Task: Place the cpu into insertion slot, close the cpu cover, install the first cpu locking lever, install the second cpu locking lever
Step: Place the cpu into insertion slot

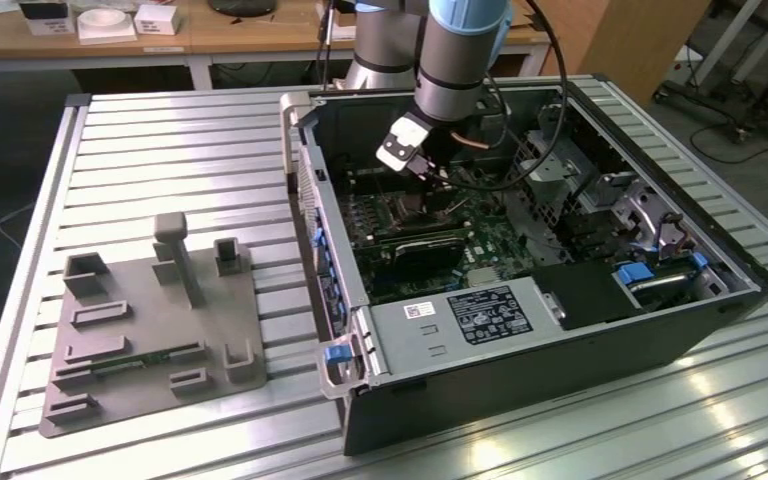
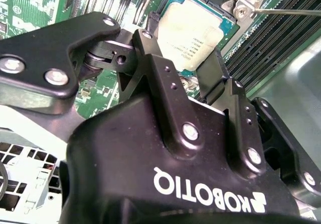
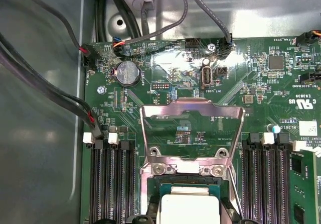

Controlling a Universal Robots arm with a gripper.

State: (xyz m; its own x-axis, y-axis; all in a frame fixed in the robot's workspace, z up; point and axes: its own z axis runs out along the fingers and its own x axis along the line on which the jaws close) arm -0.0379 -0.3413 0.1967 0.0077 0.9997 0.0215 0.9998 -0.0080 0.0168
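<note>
The claw is gripping the cpu by two opposite edges and holding it down in the insertion slot while the cpu cover is standing open, so placing is looking nearly done and letting go is calling for a flat, square seat

White lettering on the gripper, tiny print on circuit board
</note>
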